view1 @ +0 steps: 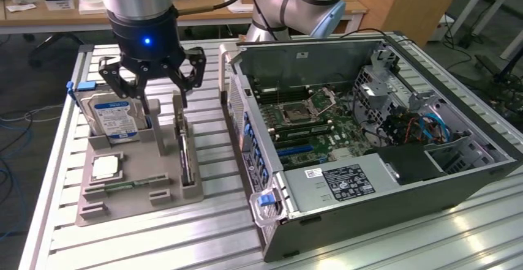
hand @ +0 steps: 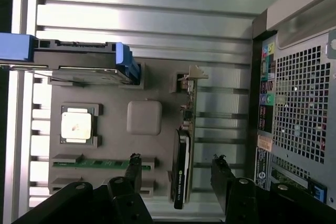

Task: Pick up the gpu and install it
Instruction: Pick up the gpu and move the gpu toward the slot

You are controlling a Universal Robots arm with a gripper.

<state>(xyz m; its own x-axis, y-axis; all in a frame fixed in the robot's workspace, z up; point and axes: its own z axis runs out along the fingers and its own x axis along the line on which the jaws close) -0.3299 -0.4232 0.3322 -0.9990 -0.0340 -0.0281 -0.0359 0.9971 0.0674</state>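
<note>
Closest to the wrist lens, the gripper (hand: 177, 158) has its two dark fingers (hand: 135, 163) spread wide, and the gpu (hand: 181, 174) lies in the gap between them, touched by neither. From outside, the gripper (view1: 166, 108) hangs over the far end of a grey tray (view1: 139, 160), its tips just above the card's far end. Starting at the exterior view's left, a hard drive (view1: 114, 117) stands upright in the tray's far corner, blue tabs at its sides. Nearer the camera on that same side lies a square processor (view1: 106, 167), and nearer again a green memory stick (view1: 122, 187) stands on edge in its slot. Next comes the gpu (view1: 186, 153), standing on its long edge in a slot along the tray's case side, its metal bracket at the far end. In the wrist view the tray (hand: 110, 93) shows these parts from above, with the processor (hand: 77, 125) between the hard drive (hand: 79, 61) and the memory stick (hand: 89, 164). Toward the exterior view's right, an open computer case (view1: 392, 184) rests on the slatted table (view1: 220, 233), its motherboard (view1: 310, 117) exposed.
</note>
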